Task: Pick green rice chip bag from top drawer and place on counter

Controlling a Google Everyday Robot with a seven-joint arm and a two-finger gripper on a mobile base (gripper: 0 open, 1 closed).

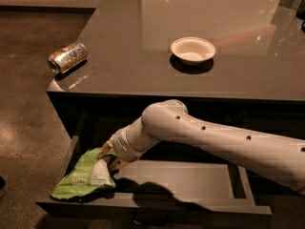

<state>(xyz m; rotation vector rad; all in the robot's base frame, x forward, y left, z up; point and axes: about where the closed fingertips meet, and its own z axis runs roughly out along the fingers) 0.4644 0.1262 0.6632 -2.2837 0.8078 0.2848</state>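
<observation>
The green rice chip bag [81,179] lies crumpled at the left end of the open top drawer [190,181], its light-green back with a white label facing up. My gripper [111,157] reaches down into the drawer from the right, at the bag's upper right edge. Its fingers [105,150] stand a little apart, touching or just above the bag's edge. The white arm [214,140] stretches across the drawer opening from the right. The dark-grey glossy counter [133,66] lies above the drawer.
A shiny speckled drink can [67,57] lies on its side at the counter's left edge. A small white bowl [192,49] stands mid-counter. The drawer's right part shows bare grey floor. Brown floor lies to the left.
</observation>
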